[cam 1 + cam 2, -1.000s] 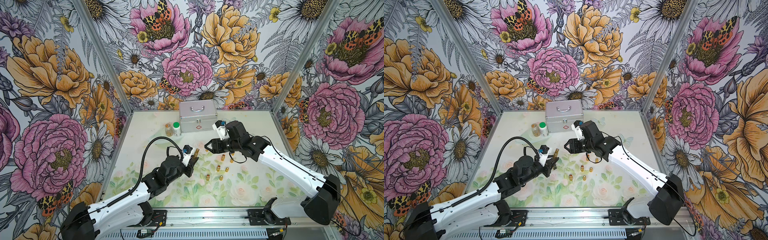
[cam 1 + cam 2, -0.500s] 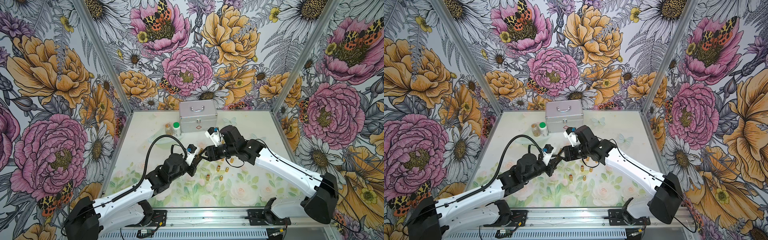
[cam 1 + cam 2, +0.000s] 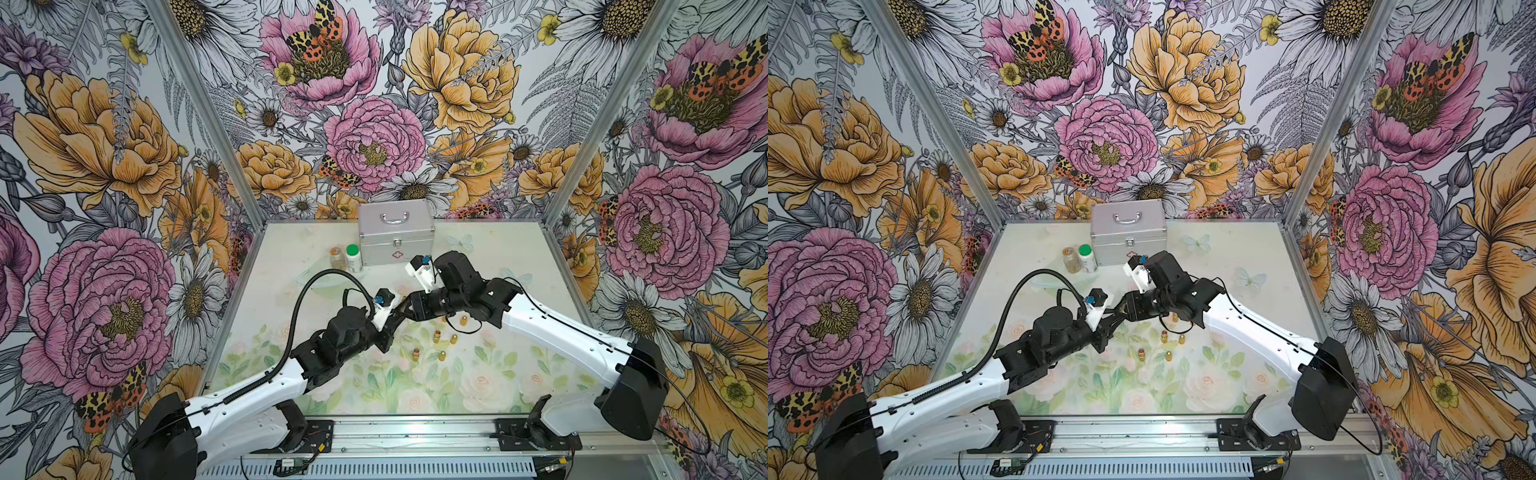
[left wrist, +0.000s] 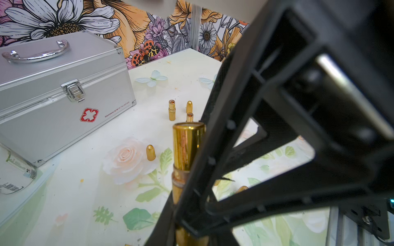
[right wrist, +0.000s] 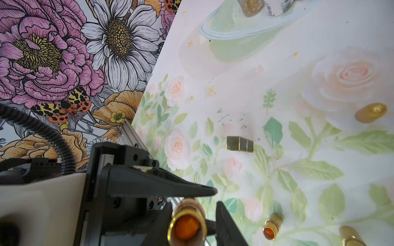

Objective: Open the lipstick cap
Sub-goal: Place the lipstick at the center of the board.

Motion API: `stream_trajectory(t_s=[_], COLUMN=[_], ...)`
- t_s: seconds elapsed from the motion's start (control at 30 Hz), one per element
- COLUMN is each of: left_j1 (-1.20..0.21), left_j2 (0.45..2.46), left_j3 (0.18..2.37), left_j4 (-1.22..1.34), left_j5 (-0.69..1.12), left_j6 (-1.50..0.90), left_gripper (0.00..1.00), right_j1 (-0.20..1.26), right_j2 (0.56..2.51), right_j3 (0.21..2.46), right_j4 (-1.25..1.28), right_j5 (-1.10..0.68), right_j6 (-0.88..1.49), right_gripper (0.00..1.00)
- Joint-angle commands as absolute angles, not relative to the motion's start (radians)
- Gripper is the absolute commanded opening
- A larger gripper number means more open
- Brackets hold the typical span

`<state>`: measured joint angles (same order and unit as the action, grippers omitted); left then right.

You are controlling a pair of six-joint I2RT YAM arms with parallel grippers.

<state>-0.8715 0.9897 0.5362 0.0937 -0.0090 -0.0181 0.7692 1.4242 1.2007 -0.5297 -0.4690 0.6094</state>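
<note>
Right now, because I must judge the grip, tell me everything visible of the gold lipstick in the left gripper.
The gold lipstick is a shiny, metal-looking cylinder: a wider section, seemingly open with orange inside, a copper-toned collar, then a slimmer gold base. It is held above the table, the left gripper shut on its base; the fingers of the right gripper flank the wider section, contact unclear.

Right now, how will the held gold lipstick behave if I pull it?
The gold lipstick looks rigid, so probably no flex. Its mirror-glossy shell may slip or twist when pulled. Being round, it would likely roll if dropped.
</note>
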Motion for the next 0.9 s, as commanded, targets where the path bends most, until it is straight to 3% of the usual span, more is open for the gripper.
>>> stream_trajectory(t_s=[0.0, 0.6, 0.67, 0.8, 0.87], left_j1=[-0.879, -0.879, -0.878, -0.877, -0.875], left_j2=[0.980, 0.978, 0.976, 0.965, 0.957], left_j3=[0.563, 0.561, 0.559, 0.544, 0.536], left_j4=[0.118, 0.117, 0.118, 0.105, 0.089], left_j5=[0.011, -0.020, -0.028, -0.054, -0.073], left_j6=[0.000, 0.000, -0.002, -0.024, -0.041], left_gripper=[0.00, 0.02, 0.22, 0.51, 0.60], right_j1=[0.777, 0.775, 0.773, 0.764, 0.763], right_j2=[1.437, 1.418, 1.415, 1.432, 1.451], right_j3=[1.197, 1.193, 1.196, 1.220, 1.242], right_j4=[-0.493, -0.489, -0.489, -0.523, -0.542], right_j5=[-0.474, -0.409, -0.383, -0.285, -0.230], right_j6=[0.604, 0.590, 0.587, 0.567, 0.551], right_gripper=[0.32, 0.21, 0.21, 0.21, 0.20])
